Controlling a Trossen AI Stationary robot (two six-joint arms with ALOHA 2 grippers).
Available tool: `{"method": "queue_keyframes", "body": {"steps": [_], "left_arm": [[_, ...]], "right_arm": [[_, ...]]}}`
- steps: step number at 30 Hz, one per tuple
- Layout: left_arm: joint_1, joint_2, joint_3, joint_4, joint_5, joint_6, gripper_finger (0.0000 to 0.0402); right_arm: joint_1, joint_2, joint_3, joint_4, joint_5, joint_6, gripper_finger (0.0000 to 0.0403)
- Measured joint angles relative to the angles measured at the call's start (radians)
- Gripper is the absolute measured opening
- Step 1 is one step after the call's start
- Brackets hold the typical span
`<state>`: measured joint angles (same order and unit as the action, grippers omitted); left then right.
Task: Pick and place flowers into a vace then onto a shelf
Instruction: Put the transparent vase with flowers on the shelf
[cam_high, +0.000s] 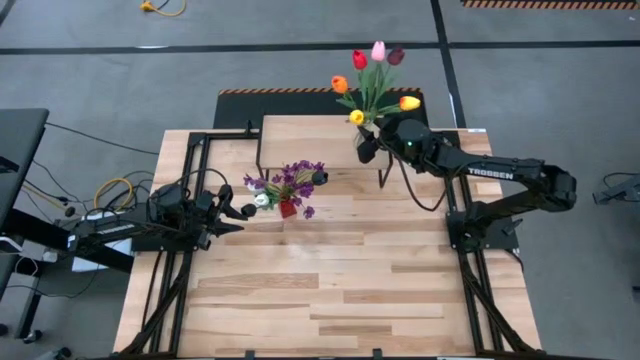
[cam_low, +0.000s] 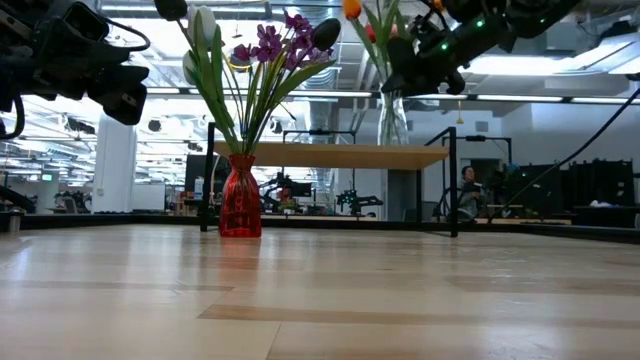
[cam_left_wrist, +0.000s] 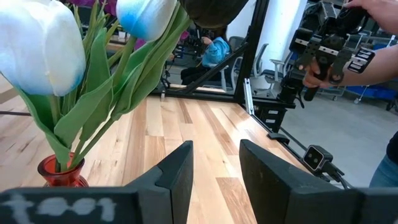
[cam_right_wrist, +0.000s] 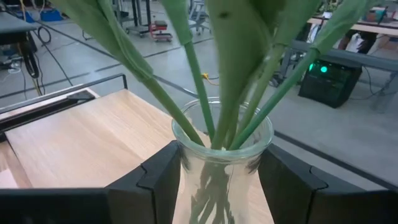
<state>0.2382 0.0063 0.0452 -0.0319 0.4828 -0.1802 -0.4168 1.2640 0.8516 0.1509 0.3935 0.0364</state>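
Right tool (cam_right_wrist: 221, 177) clamps glass vase (cam_right_wrist: 222, 163) — over shelf (cam_right_wrist: 93, 146).

Robotics lab or workshop: grey concrete floor (cam_high: 560, 90), hazard-striped tape (cam_high: 545, 4), exposed ceiling ducting (cam_low: 330, 95), equipment benches (cam_low: 310, 195) beyond the counter (cam_high: 330, 270).

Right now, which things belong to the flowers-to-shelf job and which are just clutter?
Job:
- glass vase of tulips, held by the right gripper at the shelf's end
- red vase with purple sprig and white tulips, on the table
- left gripper, open, empty, near the red vase

Lying about:
- yellow cable
- person's hand in the background
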Motion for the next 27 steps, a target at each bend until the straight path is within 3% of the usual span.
{"method": "queue_keyframes", "body": {"steps": [4, 14, 27], "left_arm": [[0.000, 0.000, 0.000, 0.000, 0.000, 0.000, 0.0119], [0.000, 0.000, 0.000, 0.000, 0.000, 0.000, 0.0119], [0.000, 0.000, 0.000, 0.000, 0.000, 0.000, 0.0119]], "right_arm": [[-0.005, -0.001, 0.000, -0.006, 0.000, -0.002, 0.0188], [-0.003, 0.001, -0.003, -0.046, -0.011, -0.038, 0.0249], [0.035, -0.044, -0.003, -0.062, -0.028, -0.127, 0.0255]]}}
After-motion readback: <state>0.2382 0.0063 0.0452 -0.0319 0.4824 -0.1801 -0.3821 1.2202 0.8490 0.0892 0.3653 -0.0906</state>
